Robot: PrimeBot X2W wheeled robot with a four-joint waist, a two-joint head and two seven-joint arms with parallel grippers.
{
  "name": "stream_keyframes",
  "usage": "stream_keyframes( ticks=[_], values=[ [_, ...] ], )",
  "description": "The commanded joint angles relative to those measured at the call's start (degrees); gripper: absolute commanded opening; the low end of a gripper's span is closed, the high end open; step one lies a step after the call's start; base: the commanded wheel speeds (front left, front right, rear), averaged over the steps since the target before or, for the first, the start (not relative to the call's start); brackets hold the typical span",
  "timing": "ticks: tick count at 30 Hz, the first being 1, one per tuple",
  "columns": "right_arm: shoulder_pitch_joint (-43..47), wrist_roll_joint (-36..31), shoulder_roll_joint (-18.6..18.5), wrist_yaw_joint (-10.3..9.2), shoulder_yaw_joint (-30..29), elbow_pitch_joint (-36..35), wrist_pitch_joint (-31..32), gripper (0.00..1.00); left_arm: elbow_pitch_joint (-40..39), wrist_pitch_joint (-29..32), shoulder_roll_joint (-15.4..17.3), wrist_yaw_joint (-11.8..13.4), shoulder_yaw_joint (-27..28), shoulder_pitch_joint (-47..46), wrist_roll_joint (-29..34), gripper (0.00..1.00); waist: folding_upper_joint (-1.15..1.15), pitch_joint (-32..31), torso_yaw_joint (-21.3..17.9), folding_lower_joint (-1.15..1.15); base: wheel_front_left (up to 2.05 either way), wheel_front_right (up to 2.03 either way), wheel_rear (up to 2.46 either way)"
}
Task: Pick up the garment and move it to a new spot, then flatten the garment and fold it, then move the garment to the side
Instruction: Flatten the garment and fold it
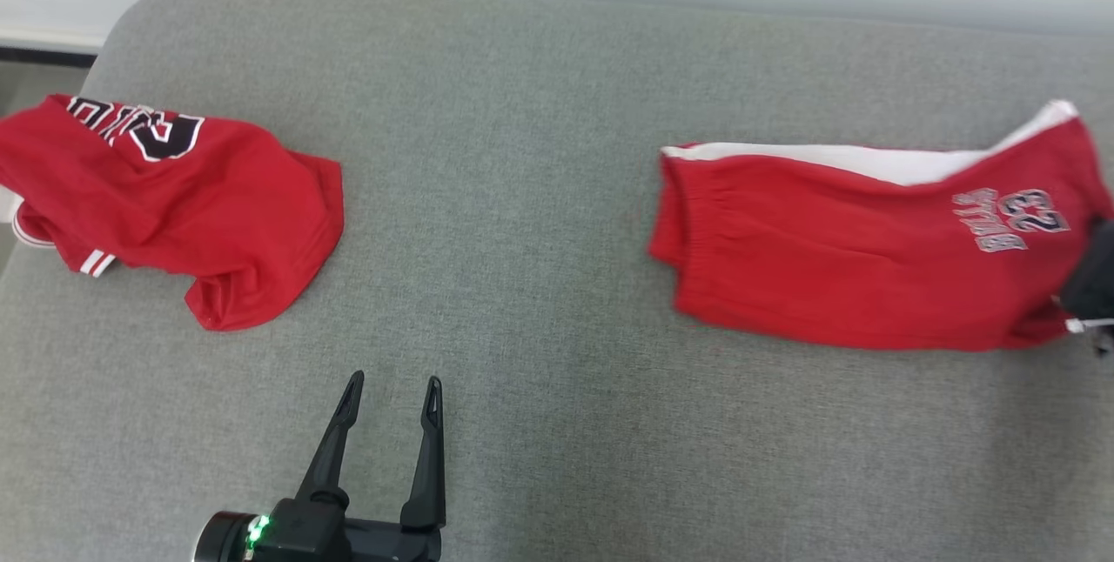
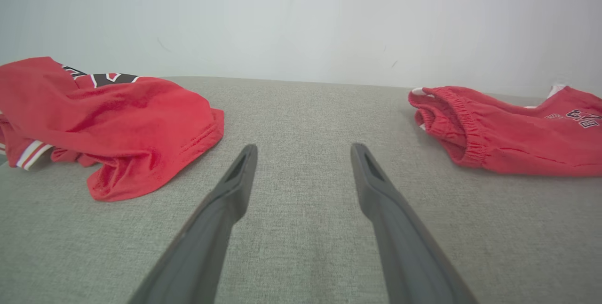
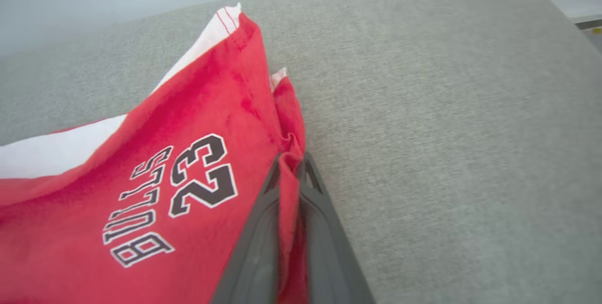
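The garment, red shorts (image 1: 853, 266) with a white side stripe and a "BULLS 23" print, lies mostly flat on the right of the grey cushion; it also shows in the right wrist view (image 3: 141, 191) and the left wrist view (image 2: 512, 141). My right gripper (image 3: 291, 165) is shut on a fold of the shorts' red hem beside the print. In the head view it is a dark shape (image 1: 1090, 279) at the right edge. Near the front middle, my left gripper (image 1: 393, 384) stands open above bare cushion, and its fingers (image 2: 304, 148) hold nothing.
A second red garment, a crumpled jersey (image 1: 174, 205) with black lettering and striped trim, lies at the cushion's left edge (image 2: 103, 120). The grey cushion (image 1: 522, 197) ends at a pale wall behind. Open fabric lies between the two garments.
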Motion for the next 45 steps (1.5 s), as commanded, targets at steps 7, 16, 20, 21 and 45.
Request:
stream_keyframes(
  ticks=[7,16,20,21,45],
  values=[
    [3.65,-7.2,-2.28,-0.14,-3.78,-4.12,-4.3,0.0,0.83,-0.19,-0.07,0.2,-0.09,0.07,-0.91,1.0,0.0,-1.42,-1.07,0.0,0.0,0.0,0.0],
    [2.25,-3.6,4.4,-0.14,6.09,-9.44,-4.25,0.0,1.88,-0.19,-0.07,0.34,-0.21,0.52,-1.88,1.0,0.0,-3.46,-1.08,0.0,0.0,0.0,0.0],
    [2.88,-0.23,7.12,-0.14,10.6,-11.66,-2.73,0.0,2.05,-0.19,-0.07,0.43,-0.33,0.71,-2.26,1.0,0.0,-4.06,-0.68,0.0,0.0,0.0,0.0],
    [3.05,0.66,7.54,-0.14,12.08,-12.33,-2.31,0.0,2.05,-0.19,-0.07,0.47,-0.37,0.8,-2.45,1.0,0.0,-4.16,-0.5,0.0,0.0,0.0,0.0],
    [4.19,10.45,15.21,-0.14,25.88,-11.05,-0.52,1.0,2.16,-0.19,-0.07,1.3,-0.72,1.65,-3.69,1.0,0.0,-4.53,2.07,0.0,0.0,0.0,0.0]
  ],
)
